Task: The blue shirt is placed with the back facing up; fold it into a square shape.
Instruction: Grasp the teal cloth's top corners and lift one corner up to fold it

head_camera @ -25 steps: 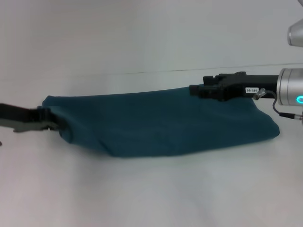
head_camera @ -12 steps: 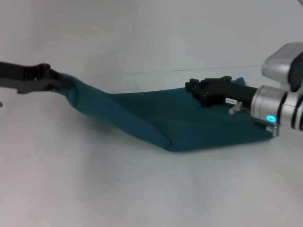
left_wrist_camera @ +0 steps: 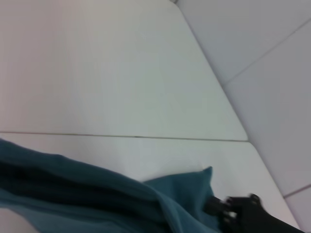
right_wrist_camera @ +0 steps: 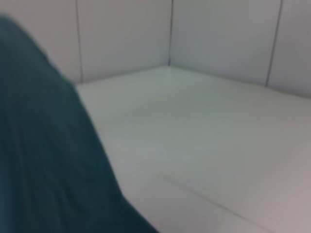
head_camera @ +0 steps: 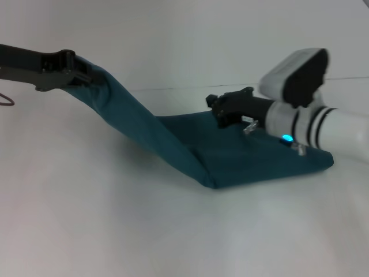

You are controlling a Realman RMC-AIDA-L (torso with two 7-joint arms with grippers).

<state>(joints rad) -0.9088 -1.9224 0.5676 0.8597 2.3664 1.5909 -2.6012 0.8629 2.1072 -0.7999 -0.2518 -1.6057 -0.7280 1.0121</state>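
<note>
While the shirt hangs half raised, watch these, near to far:
Fold (head_camera: 207, 182): nearest crease of the shirt (head_camera: 173, 141) on the table (head_camera: 173, 242); you could drag it leftward if the lift pulls too hard.
Right gripper (head_camera: 214, 109): low over the flat right half; whether it grips cloth you cannot tell, so that half may slide.
Left gripper (head_camera: 86, 75): far left and high, clamped on the shirt's end; a thin pinch could slip and drop it.
</note>
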